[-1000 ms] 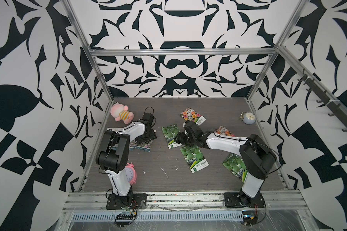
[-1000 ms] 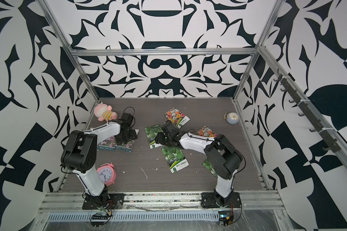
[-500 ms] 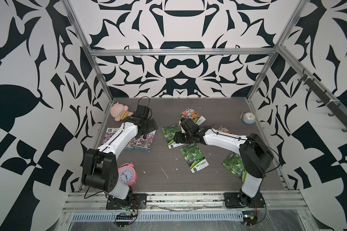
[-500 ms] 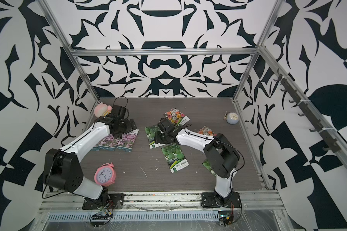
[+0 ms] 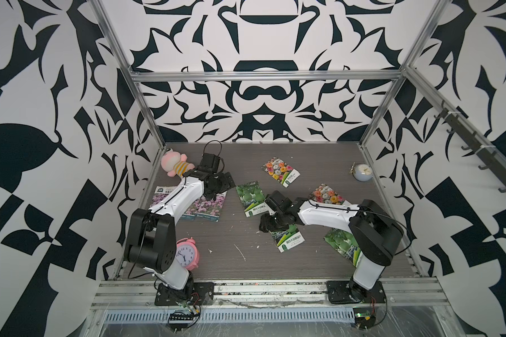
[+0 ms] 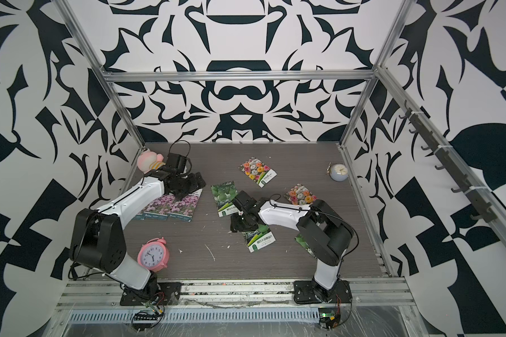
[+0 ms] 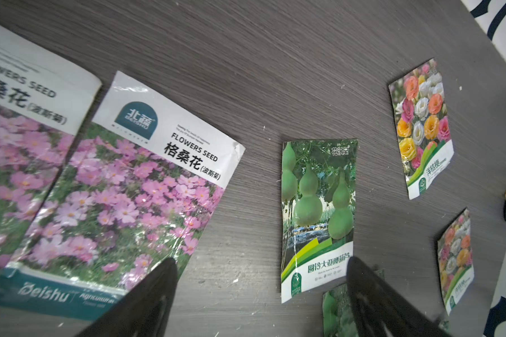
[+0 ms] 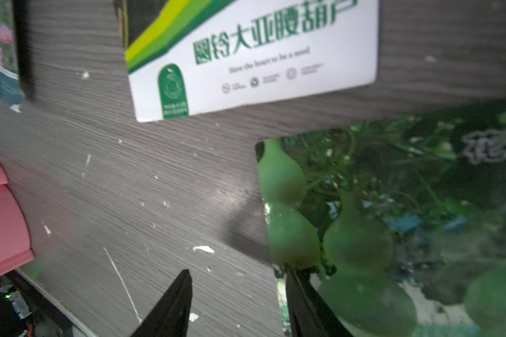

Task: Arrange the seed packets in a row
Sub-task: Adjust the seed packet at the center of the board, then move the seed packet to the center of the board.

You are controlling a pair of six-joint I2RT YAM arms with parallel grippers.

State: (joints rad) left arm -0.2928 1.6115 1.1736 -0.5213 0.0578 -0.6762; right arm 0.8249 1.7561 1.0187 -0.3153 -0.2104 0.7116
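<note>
Step in hand: picking up the middle gourd packet (image 8: 392, 218) with the right pincer (image 8: 237, 272) (my reading of it)
Right pincer state: jaws partly apart, gripping nothing; bare tabletop (image 8: 129, 204) shows between them
Packet against pincer: one fingertip (image 8: 297, 289) sits at the packet's edge, whether over or under it I cannot tell; the other stands off it above the wood
Doing it well: a flat glossy packet will likely slide before it lifts; work one fingertip under the edge, pinch close to the corner, carry low, lay it parallel to the upper gourd packet (image 5: 250, 198)
Left pincer (image 7: 260, 261): wide and empty, above the far end of the purple-flower packets (image 5: 209, 208), centre-left in a top view
Other packets: third gourd packet (image 5: 341, 243) lower right by the right arm's base; bloom packets (image 5: 281, 172) upper centre and right of centre — no single row yet
</note>
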